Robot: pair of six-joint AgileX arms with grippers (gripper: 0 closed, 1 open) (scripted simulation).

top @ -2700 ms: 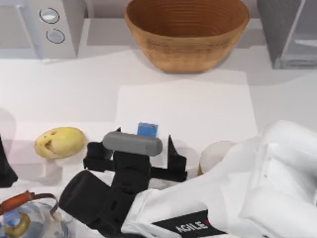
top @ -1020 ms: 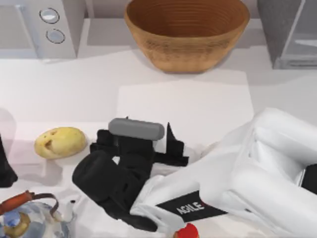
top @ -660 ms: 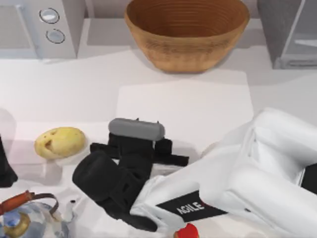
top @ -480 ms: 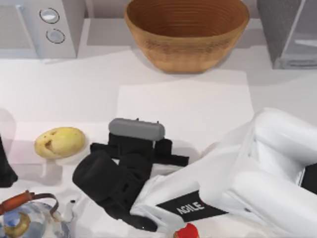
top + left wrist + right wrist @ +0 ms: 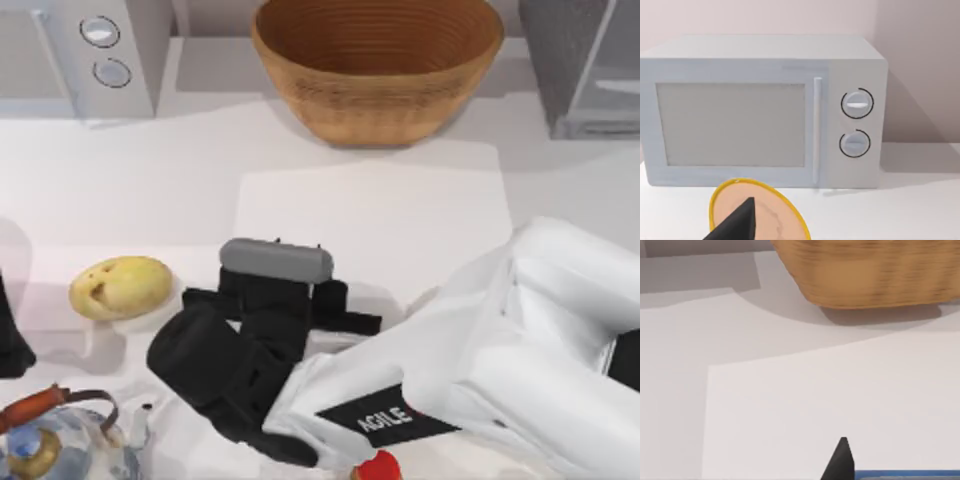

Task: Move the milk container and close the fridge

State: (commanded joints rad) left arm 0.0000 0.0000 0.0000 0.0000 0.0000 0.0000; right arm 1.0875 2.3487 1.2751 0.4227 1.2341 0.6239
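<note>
Under right tool [image 5: 297, 262], milk container [image 5: 905, 474] mostly hidden

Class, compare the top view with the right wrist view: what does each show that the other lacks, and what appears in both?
The top view adds the potato, kettle, microwave, fridge, the parked left arm at the left edge, and the right gripper at the white mat's near edge. The right wrist view adds a blue strip of the milk container against one dark fingertip. Both share the woven bowl and the white mat.
</note>
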